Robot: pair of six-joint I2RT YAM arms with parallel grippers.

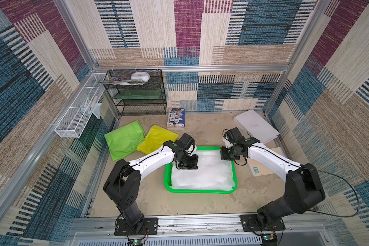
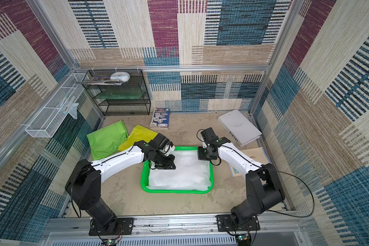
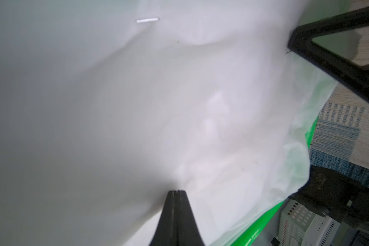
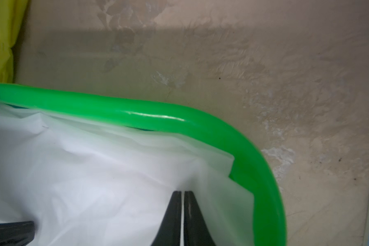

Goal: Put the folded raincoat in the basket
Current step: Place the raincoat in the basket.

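1. In both top views the folded white translucent plastic raincoat (image 1: 207, 176) (image 2: 183, 177) lies inside the shallow bright green plastic basket (image 1: 198, 191). It fills the basket almost rim to rim, and its long axis runs from 9 to 3 o'clock. The basket sits on the beige counter (image 1: 179, 204) between the two arms. The left gripper (image 1: 186, 165) stands over the raincoat's 10 o'clock corner and the right gripper (image 1: 227, 154) over its 2 o'clock corner. The bulk of the sheet lies toward 4 o'clock from the left gripper and toward 7 o'clock from the right one, and the left arm is clearly nearer. A lime green folded plastic sheet (image 1: 124, 140) and a yellow folded plastic sheet (image 1: 156, 138) lie at the basket's 10 o'clock.

2. In the left wrist view the left gripper (image 3: 176, 192) has its jaws pressed fully together with the tips down on the raincoat (image 3: 136, 106). The creases gather at the tips, so it appears to pinch a thin fold.

3. In the right wrist view the right gripper (image 4: 182, 192) is all but closed, with a hairline of white between the jaws. The film ridges up into the tips just inside the basket's rounded corner (image 4: 254, 149), so it seems to hold that corner. The raincoat lies directly beneath both grippers, so the likely next move is to let go and lift clear.
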